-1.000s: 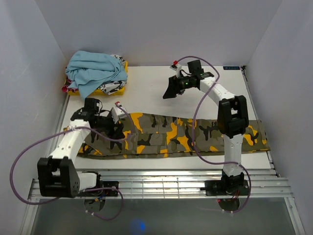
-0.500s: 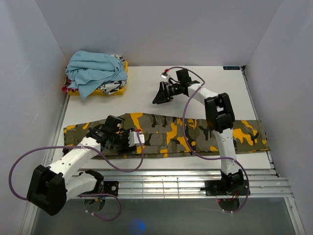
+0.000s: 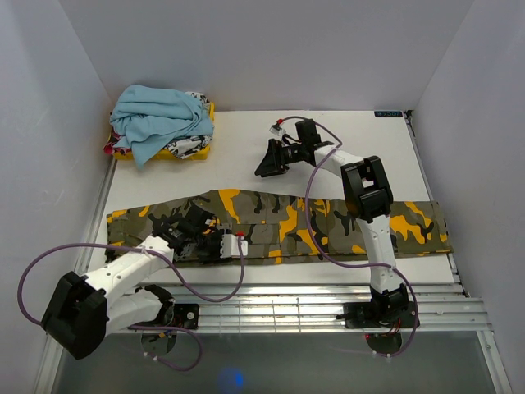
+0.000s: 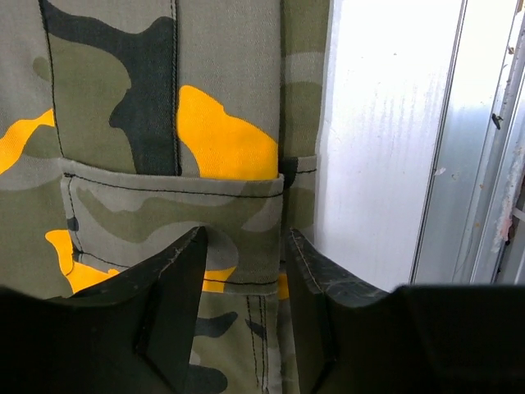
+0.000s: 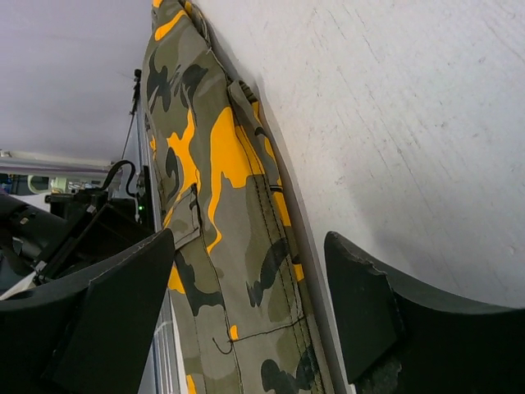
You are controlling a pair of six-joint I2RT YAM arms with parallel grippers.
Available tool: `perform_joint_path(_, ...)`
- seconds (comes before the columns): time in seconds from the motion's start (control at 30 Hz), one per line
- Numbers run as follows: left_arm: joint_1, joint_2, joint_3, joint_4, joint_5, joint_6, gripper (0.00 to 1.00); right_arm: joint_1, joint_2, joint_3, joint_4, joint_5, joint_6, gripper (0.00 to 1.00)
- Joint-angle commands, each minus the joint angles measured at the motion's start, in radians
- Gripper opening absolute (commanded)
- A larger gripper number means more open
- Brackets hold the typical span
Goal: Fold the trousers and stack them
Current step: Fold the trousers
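Table (image 3: 246,139): trousers (image 3: 271,222) beneath left tool (image 4: 244,246)

My flat white table (image 3: 353,139) carries long olive, orange and black camouflage trousers (image 3: 328,226) under the left gripper (image 4: 244,246), plus 1 blue-and-yellow cloth heap (image 3: 160,121) well beyond it.
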Motion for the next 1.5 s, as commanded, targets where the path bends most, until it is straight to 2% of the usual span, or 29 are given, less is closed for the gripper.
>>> perform_joint_path(0.0,-0.016,-0.023,-0.013,0.015,-0.005,0.004,0.53,0.007,-0.008,-0.018,0.120,-0.047,0.067,0.79)
perform_joint_path(0.07,-0.022,-0.015,-0.018,0.016,-0.011,-0.001,0.52,0.007,-0.008,-0.029,0.131,-0.050,0.077,0.79)
perform_joint_path(0.27,-0.036,0.017,-0.027,0.044,-0.028,-0.021,0.34,0.007,-0.029,-0.082,0.169,-0.055,0.084,0.78)
perform_joint_path(0.3,-0.039,0.019,-0.025,0.049,-0.028,-0.025,0.29,0.007,-0.029,-0.084,0.171,-0.059,0.084,0.78)
perform_joint_path(0.33,-0.039,0.019,-0.021,0.047,-0.026,-0.036,0.18,0.007,-0.031,-0.087,0.172,-0.060,0.086,0.78)
perform_joint_path(0.43,-0.039,-0.009,0.001,0.018,-0.008,-0.035,0.00,0.008,-0.038,-0.096,0.184,-0.060,0.087,0.78)
perform_joint_path(0.63,-0.039,-0.107,0.106,-0.140,0.066,-0.050,0.00,0.010,-0.040,-0.084,0.178,-0.064,0.089,0.79)
perform_joint_path(0.8,-0.039,-0.155,0.116,-0.249,0.121,-0.012,0.00,0.013,-0.040,-0.087,0.180,-0.081,0.090,0.79)
perform_joint_path(0.9,-0.039,-0.118,0.070,-0.261,0.151,0.016,0.00,0.016,-0.035,-0.085,0.184,-0.093,0.095,0.80)
perform_joint_path(1.13,-0.039,0.127,-0.001,-0.206,0.126,0.047,0.00,0.025,-0.020,-0.066,0.177,-0.128,0.107,0.79)
perform_joint_path(1.3,-0.039,0.172,-0.071,-0.123,0.089,0.091,0.00,0.049,-0.005,-0.047,0.181,-0.148,0.124,0.79)
perform_joint_path(1.37,-0.039,0.181,-0.079,-0.113,0.070,0.099,0.00,0.071,0.009,-0.049,0.213,-0.168,0.161,0.79)
perform_joint_path(1.47,-0.039,0.195,-0.074,-0.111,0.070,0.100,0.00,0.100,0.018,-0.106,0.411,-0.234,0.332,0.76)
